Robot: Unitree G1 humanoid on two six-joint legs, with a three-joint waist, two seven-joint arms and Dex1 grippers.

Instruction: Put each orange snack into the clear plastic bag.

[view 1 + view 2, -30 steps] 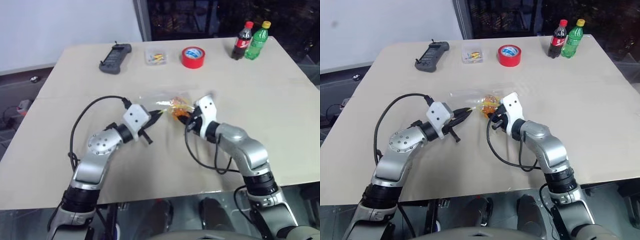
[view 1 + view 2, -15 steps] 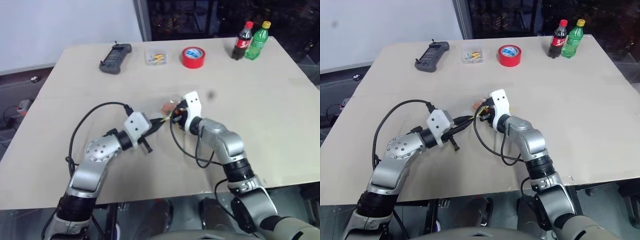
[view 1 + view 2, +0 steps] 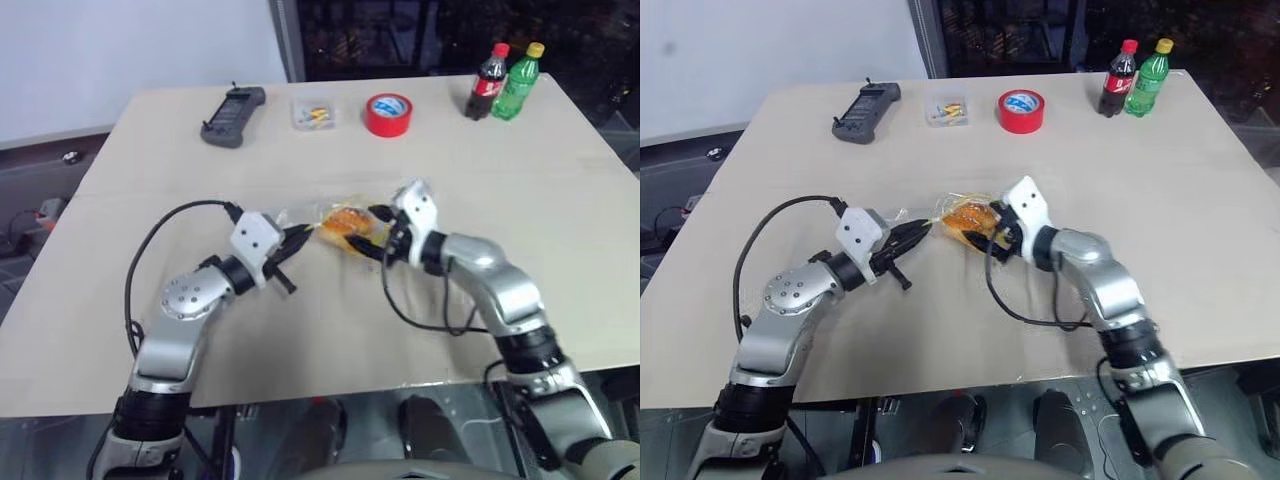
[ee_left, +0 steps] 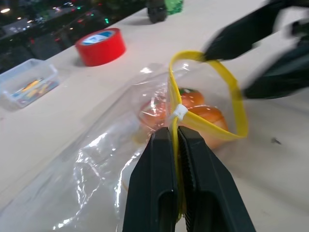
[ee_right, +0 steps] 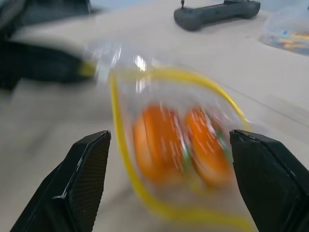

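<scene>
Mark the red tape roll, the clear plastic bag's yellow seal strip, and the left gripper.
red tape roll (image 3: 387, 114), left eye view, its side.
yellow seal strip (image 4: 236, 100), left wrist view, open loop.
left gripper (image 4: 175, 145), left wrist view, between fingertips.

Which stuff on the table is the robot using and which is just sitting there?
Using: the clear plastic bag, the two orange snacks inside it.
Just sitting: red tape roll, small clear box, black controller, cola bottle, green bottle.
</scene>
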